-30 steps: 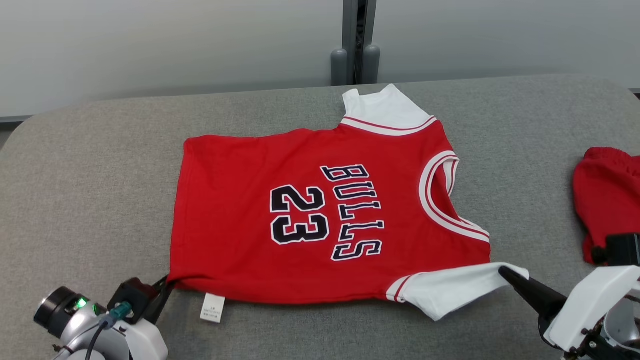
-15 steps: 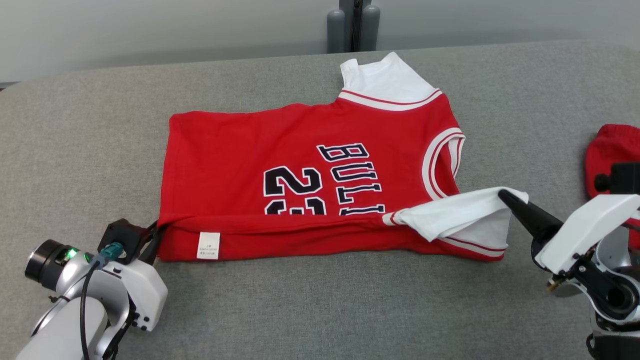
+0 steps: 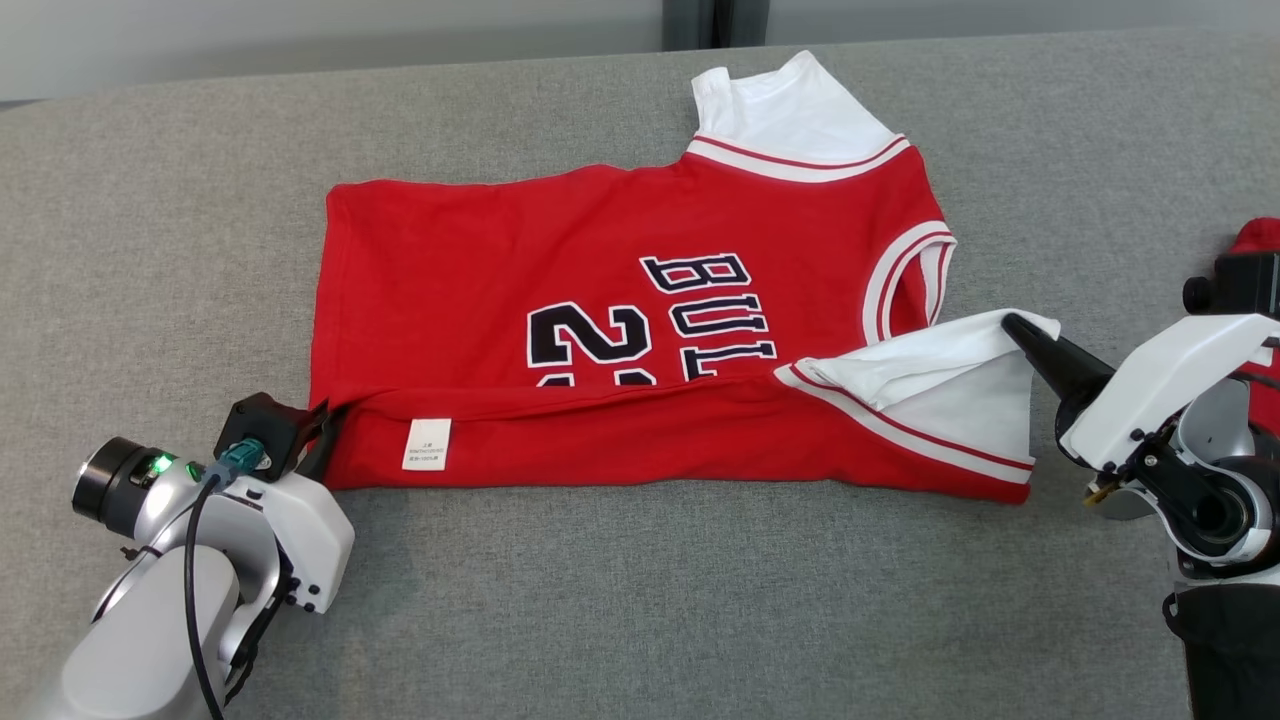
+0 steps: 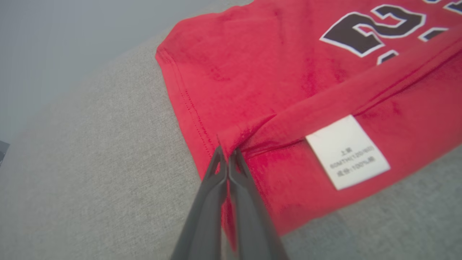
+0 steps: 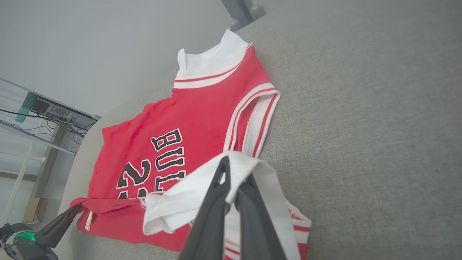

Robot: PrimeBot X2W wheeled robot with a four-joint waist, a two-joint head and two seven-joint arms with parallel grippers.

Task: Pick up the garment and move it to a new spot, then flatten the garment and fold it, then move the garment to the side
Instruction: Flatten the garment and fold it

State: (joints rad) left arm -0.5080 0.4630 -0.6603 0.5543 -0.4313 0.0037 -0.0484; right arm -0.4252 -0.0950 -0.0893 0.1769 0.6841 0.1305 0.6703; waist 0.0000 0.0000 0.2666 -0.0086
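Pinching a small peak of red cloth at the hem corner [image 4: 234, 139], the left gripper [image 4: 227, 156] has its two dark fingers shut tight on the garment [image 3: 600, 250], tips together with only fabric between them; just beyond the tips the near edge is rolled over onto itself, and the white care label [image 4: 347, 152] lies face up on that turned strip, off to one side of the fingers. The right gripper [image 5: 234, 178] is likewise closed, on the white sleeve [image 5: 202, 195], which drapes over and around its tips and hangs clear of the grey padded surface [image 3: 620, 600]; past those tips the red body lies flat, its number and lettering partly covered by the fold, with the other white sleeve [image 3: 790, 110] at the far edge, well apart from both grippers. A second red item [image 3: 1258, 238] sits behind the right wrist, apart from the garment.

The step in hand looks like the lengthwise fold: near edge carried over toward the far one. To do it well, both pairs of fingers should travel together, at one height and one pace, with the cloth between them taut so the crease runs straight; the sleeve end appears higher than the hem end, so levelling them first would help. Lift only enough to clear the lower layer, or it may drag and wrinkle; the hold on the hem corner is thin, and a jerk could slip it. Let go only once edge lies on edge.
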